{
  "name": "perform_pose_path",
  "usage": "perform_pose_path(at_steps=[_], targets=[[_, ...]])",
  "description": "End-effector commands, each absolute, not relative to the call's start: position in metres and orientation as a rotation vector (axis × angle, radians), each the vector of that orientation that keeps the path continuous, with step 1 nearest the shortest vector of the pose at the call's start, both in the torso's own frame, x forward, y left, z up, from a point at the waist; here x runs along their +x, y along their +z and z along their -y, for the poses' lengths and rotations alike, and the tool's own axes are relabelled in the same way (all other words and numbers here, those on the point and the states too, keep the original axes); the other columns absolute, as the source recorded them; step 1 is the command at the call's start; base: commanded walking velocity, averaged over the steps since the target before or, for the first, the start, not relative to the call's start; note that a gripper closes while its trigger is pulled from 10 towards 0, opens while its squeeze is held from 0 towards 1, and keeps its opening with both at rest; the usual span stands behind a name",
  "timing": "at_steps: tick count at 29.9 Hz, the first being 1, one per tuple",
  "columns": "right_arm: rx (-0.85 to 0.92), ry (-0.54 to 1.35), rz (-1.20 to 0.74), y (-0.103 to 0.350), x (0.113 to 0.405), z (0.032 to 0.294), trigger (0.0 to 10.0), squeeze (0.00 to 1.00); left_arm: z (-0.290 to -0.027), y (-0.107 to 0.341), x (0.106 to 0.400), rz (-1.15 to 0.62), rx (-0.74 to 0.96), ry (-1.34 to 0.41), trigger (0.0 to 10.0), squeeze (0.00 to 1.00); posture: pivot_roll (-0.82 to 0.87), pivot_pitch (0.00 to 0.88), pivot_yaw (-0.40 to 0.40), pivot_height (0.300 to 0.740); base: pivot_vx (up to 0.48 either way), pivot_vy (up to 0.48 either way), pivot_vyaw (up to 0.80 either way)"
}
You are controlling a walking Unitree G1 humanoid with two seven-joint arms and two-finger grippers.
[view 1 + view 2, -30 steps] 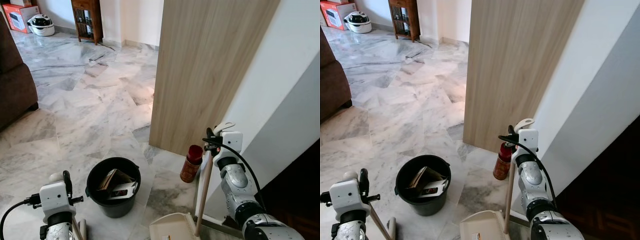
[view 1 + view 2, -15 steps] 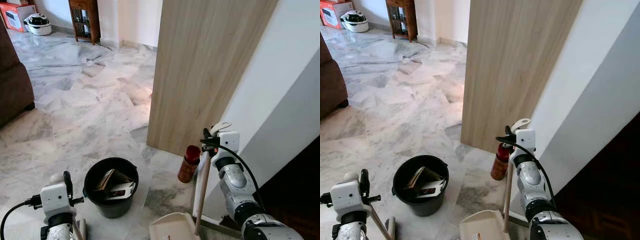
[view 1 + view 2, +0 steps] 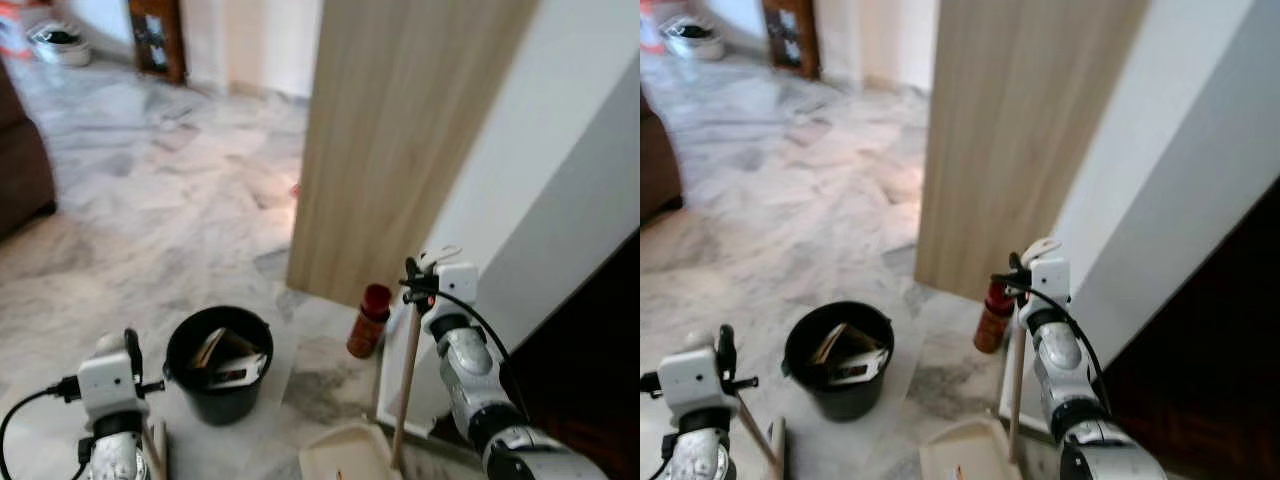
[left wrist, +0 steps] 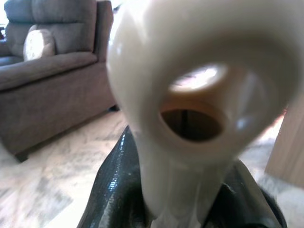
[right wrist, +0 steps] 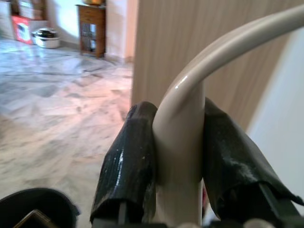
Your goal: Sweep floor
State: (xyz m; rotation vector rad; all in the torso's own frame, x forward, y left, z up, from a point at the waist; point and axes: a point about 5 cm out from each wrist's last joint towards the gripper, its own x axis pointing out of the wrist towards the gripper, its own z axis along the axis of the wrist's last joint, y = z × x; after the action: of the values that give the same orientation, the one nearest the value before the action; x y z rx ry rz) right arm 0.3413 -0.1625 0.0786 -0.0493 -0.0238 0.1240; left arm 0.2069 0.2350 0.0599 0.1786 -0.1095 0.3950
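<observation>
I have the right gripper (image 5: 178,156) clamped on the curved cream top of the dustpan handle (image 3: 409,375); the wrist view shows both black fingers (image 5: 128,166) pressed against it, one on each side. From the head camera that gripper sits at about four o'clock, and the wooden shaft runs down from it to the cream dustpan (image 3: 340,460) at six o'clock on the marble floor (image 3: 150,220).

The left gripper (image 4: 183,190) holds the cream looped end of the broom handle (image 4: 199,71), with its dark fingers hugging the stem just under the loop. In the head view that arm is at seven o'clock, with the broom stick (image 3: 155,450) slanting down beside it.

A black bucket (image 3: 215,365) with cardboard scraps inside stands between the two arms, near six o'clock. A red can (image 3: 368,320) stands at the foot of the wooden panel (image 3: 400,130), just beside the right gripper. A brown sofa (image 3: 20,150) lies at nine o'clock.
</observation>
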Motion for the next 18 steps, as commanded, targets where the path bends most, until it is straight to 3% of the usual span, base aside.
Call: perform_pose_path(at_steps=[1, 18], targets=[[-0.051, 0.102, 0.029, 0.0800, 0.3413, 0.1700, 10.0, 0.00, -0.2380, 0.0630, 0.2089, 0.116, 0.205, 0.401, 10.0, 0.00, 0.24, 0.000, -0.143, 0.740, -0.240, 0.000, 0.00], [-0.034, 0.117, 0.017, 0.0805, 0.3438, 0.1630, 10.0, 0.00, -0.2412, 0.0650, 0.2100, 0.125, 0.202, 0.432, 10.0, 0.00, 0.24, 0.000, -0.147, 0.740, -0.253, 0.000, 0.00]])
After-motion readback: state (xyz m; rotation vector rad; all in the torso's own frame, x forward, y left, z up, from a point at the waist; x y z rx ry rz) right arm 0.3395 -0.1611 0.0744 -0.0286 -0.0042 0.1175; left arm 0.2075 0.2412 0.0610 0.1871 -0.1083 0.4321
